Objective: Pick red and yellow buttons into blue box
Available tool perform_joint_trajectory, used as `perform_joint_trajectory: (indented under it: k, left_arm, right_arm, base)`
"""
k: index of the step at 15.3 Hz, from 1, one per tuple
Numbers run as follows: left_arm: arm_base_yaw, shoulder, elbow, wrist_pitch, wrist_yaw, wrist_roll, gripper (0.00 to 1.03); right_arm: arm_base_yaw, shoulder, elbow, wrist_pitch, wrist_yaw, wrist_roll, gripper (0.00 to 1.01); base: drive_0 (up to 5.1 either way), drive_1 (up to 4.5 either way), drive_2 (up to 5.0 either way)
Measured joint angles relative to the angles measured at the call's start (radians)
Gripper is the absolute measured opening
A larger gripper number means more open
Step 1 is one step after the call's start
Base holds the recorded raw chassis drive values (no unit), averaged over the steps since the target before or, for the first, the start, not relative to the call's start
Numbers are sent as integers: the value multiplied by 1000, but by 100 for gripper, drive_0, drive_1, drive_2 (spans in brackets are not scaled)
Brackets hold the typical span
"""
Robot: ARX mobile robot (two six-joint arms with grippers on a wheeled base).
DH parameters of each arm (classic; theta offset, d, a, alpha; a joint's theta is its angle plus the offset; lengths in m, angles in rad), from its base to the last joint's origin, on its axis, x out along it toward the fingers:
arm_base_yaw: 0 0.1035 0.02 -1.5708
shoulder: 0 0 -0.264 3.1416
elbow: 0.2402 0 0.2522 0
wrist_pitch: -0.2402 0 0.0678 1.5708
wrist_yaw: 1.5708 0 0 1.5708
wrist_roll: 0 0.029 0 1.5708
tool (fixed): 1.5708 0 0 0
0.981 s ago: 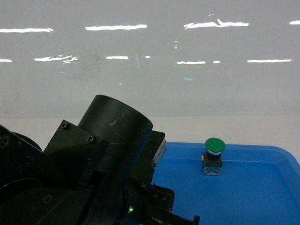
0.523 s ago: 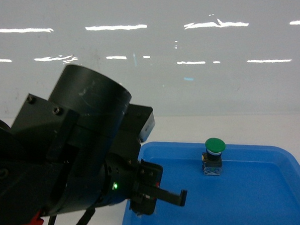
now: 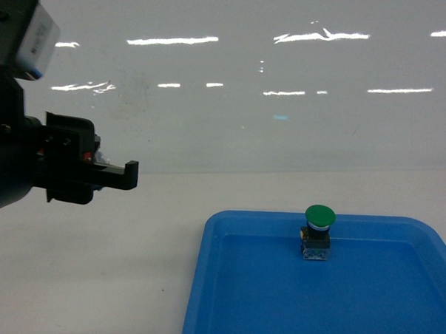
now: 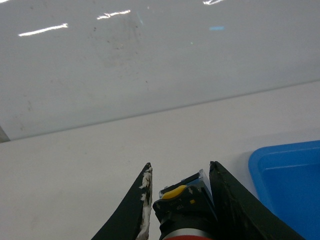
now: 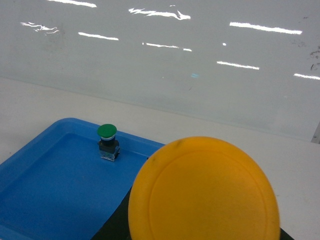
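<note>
My left gripper (image 4: 180, 166) is shut on the red button (image 4: 187, 210). Its black body sits between the fingers, and a strip of the red cap shows at the bottom edge. In the head view that gripper (image 3: 123, 173) hangs high at the left, over the white table and left of the tray. The yellow button's (image 5: 202, 192) domed cap fills the lower right wrist view, held close to the camera. It hides the fingers of my right gripper (image 5: 112, 225), of which only a dark edge shows. The blue box is the shallow blue tray.
A shallow blue tray (image 3: 376, 293) lies on the white table (image 3: 102, 276) at the lower right; it also shows in the right wrist view (image 5: 45, 190). A green-capped button (image 3: 318, 216) stands upright near its far rim. A glossy white wall (image 3: 280, 120) backs the table.
My left arm has risen and swung left, from low over the tray's near-left corner to high at the left edge. The green button and the tray have not moved.
</note>
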Motion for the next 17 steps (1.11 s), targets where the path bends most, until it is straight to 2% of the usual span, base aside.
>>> perform_joint_trajectory:
  k: [2, 6, 9, 14, 17]
  left_arm:
    - [-21, -113, -79, 27, -54, 8, 30]
    - [-87, -299, -117, -94, -193, 5, 30]
    - [-138, -415, -146, -175, -188, -10, 29]
    - [-139, -417, -150, -177, -188, -10, 29]
    - [-139, -415, -151, -178, -187, -10, 29]
  right_arm:
    - [0, 0, 0, 0, 0, 0, 26]
    - [0, 0, 0, 0, 0, 0, 26]
    - [0, 0, 0, 0, 0, 0, 26]
    - [0, 0, 0, 0, 0, 0, 26]
    - [0, 1, 0, 0, 0, 0, 26]
  base:
    - [0, 0, 0]
    - [0, 0, 0]
    - [0, 0, 0]
    - [0, 0, 0]
    - [8, -397, 412]
